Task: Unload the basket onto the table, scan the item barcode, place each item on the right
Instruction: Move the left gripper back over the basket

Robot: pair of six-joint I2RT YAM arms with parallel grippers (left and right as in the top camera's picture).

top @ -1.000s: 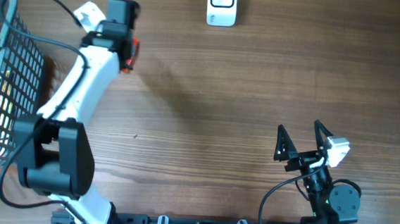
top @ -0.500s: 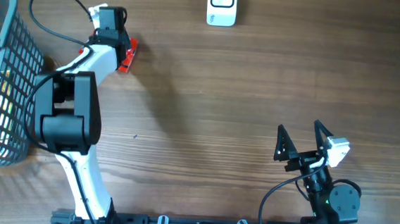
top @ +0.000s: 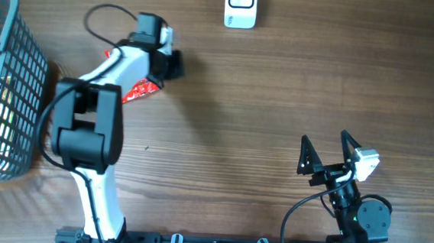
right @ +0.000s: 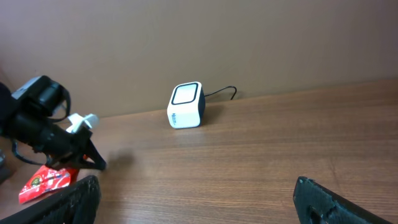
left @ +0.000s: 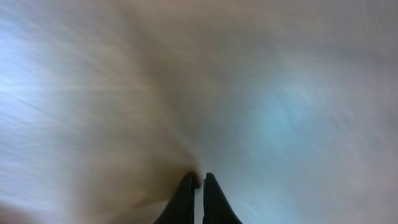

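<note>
The left pincer (top: 173, 66) is pressed together, its two black fingers (left: 186, 196) meeting with nothing I can make out between them. It hangs over the far left part of the brown wooden surface (top: 280, 88). Just to its near left, partly under the white forearm, lies the small red foil packet (top: 139, 91). It sits apart from the tips, so I'd judge the item is on the wood and not in a grip.

Further right, at the far edge, sits the white cube-shaped scanner with a dark window (top: 240, 6). The window faces upward, so the packet's barcode would probably have to be carried over and held above it. At the far left edge stands the grey mesh basket (top: 21, 69) with colourful goods inside, probably where the items come from. The right pincer (top: 325, 138) is spread wide and empty at the near right, close to its base. I take it to be parked clear of the left arm's work.

The left wrist view is all blur apart from the closed fingers, and it shows no packet. The right wrist view, low across the wood, shows the packet lying below the left pincer and a thin black cable (right: 225, 92) curling out behind the scanner. Overhead shows no scanner cable, but it gives the basket and the full layout.
</note>
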